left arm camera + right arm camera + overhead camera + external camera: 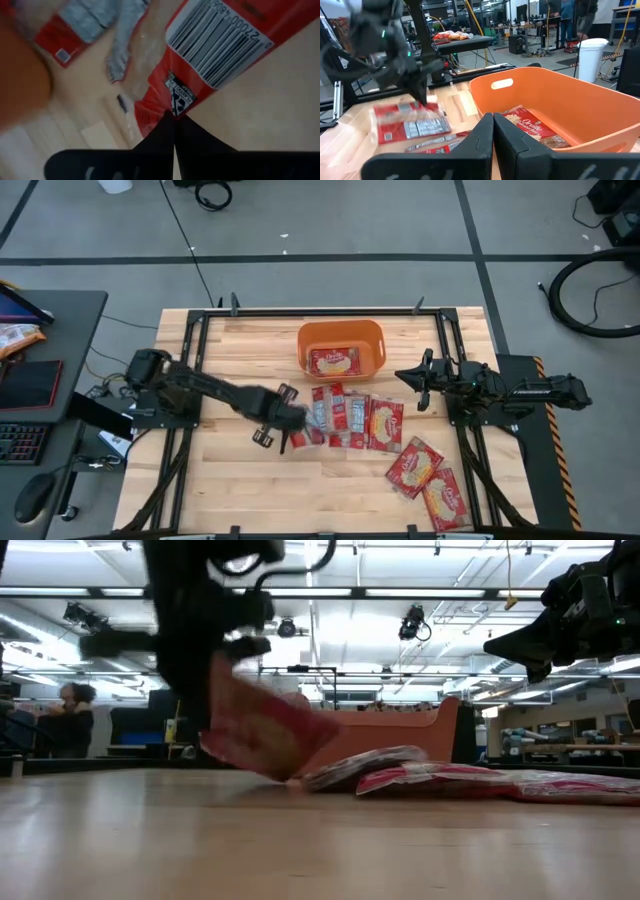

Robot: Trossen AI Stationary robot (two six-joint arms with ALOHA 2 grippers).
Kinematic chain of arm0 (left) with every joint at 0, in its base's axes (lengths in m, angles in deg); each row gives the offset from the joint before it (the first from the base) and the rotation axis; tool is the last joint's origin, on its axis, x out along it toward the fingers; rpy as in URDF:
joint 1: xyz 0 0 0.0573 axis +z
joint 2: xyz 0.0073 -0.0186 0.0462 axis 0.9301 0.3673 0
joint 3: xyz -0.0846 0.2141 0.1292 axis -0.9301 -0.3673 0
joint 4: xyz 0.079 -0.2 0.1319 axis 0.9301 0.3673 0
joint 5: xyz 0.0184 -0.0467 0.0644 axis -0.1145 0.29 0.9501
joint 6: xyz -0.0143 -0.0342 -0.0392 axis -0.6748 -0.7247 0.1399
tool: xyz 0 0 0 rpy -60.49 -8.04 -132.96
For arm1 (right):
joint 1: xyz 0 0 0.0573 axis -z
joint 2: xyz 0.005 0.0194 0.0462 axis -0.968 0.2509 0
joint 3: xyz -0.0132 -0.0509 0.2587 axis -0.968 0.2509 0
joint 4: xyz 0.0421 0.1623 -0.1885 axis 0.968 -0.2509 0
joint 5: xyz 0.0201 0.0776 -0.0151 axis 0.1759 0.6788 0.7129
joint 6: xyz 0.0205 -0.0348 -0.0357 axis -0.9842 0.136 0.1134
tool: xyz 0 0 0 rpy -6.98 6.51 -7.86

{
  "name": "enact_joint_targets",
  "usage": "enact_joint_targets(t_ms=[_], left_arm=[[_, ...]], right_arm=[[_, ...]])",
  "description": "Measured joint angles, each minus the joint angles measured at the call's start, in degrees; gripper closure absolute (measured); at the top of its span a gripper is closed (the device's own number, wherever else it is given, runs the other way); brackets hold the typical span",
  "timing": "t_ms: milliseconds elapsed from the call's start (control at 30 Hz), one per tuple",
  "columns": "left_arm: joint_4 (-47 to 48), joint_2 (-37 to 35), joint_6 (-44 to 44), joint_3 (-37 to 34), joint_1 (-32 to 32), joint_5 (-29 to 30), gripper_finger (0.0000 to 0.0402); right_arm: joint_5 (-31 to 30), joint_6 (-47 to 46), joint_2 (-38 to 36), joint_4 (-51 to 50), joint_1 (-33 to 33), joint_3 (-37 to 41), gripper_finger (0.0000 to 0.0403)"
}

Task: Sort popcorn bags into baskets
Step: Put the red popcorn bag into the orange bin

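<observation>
The orange basket (341, 346) stands toward the table's far edge with one popcorn bag (334, 361) lying inside it. Several red bags (365, 420) lie overlapping in a row in front of it, and two more (425, 478) lie near the right front. My left gripper (293, 432) is at the row's left end, shut on a red bag (265, 735) with white label panels. My right gripper (493, 120) hovers shut over the right side of the table, beside the basket (560, 105), touching nothing. My left gripper (174, 117) pinches the popcorn bag between its two fingers at a sealed end edge (167, 97), just below the barcode panel. The fingers come from above, slanting from the table's left. The bag is tilted, its held end raised and its lower end (290, 778) down by the table.
A dark metal frame (190, 350) runs along the table's sides and far edge. Bare wood shows along the near edge and at the left front (250, 490). A desk with a keyboard (25, 442) stands left of the table. A person (70, 715) stands in the room behind.
</observation>
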Motion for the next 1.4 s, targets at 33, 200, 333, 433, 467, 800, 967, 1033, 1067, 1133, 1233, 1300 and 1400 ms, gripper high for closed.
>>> enact_joint_targets(t_ms=[33, 200, 333, 433, 467, 800, 967, 1033, 1067, 1133, 1233, 1300, 1400], left_arm=[[1.0, -0.7, -1.8, 1.5, 0.8, -1.8, 0.0396], [4.4, -2.4, -8.7, 8.1, 4.9, -11.6, 0.0396], [3.7, -2.2, -11.3, 11.3, 8.9, -18.0, 0.0396], [1.9, -2.2, -13.4, 13.6, 12.3, -23.8, 0.0397], [1.4, -2.2, -14.4, 14.3, 13.5, -25.3, 0.0397], [-8.7, -2.2, -24.7, 16.3, 25.2, -31.8, 0.0397], [-9.5, -1.4, -26.2, 16.4, 30.8, -32.9, 0.0397], [-9.7, -0.1, -26.4, 16.4, 32.7, -33.9, 0.0397], [-10.8, 0.8, -26.4, 16.4, 33.4, -35.3, 0.0397], [-11.7, 2.9, -26.3, 16.7, 34.6, -38.4, 0.0397], [-9.3, 6.8, -24.4, 19.8, 35.9, -40.8, 0.0397], [-5.2, 9.4, -21.6, 23.5, 36.8, -41.1, 0.0397], [2.8, 14.3, -17.3, 30.9, 37.6, -39.4, 0.0397]], right_arm=[[0.0, 0.0, 0.0, 0.0, 0.0, 0.0, 0.0385], [-0.1, 0.0, 0.0, 0.3, 0.0, 0.0, 0.0385], [0.0, 0.0, 0.0, 0.3, 0.0, 0.0, 0.0385], [0.0, 0.0, 0.0, 0.4, 0.0, 0.0, 0.0385], [0.0, 0.0, 0.0, 0.3, 0.0, 0.0, 0.0385], [0.0, 0.0, 0.0, 0.4, 0.0, 0.0, 0.0385], [0.0, 0.0, 0.0, 0.4, 0.0, 0.0, 0.0385], [0.0, 0.0, 0.0, 0.4, 0.0, 0.0, 0.0385], [0.0, 0.0, 0.0, 0.4, 0.0, 0.0, 0.0385], [0.0, 0.0, 0.0, 0.4, 0.0, 0.0, 0.0385], [0.0, 0.0, 0.0, 0.4, 0.0, 0.0, 0.0385], [0.0, 0.0, 0.0, 0.4, 0.0, 0.0, 0.0385], [0.0, 0.0, 0.0, 0.4, 0.0, 0.0, 0.0385]])
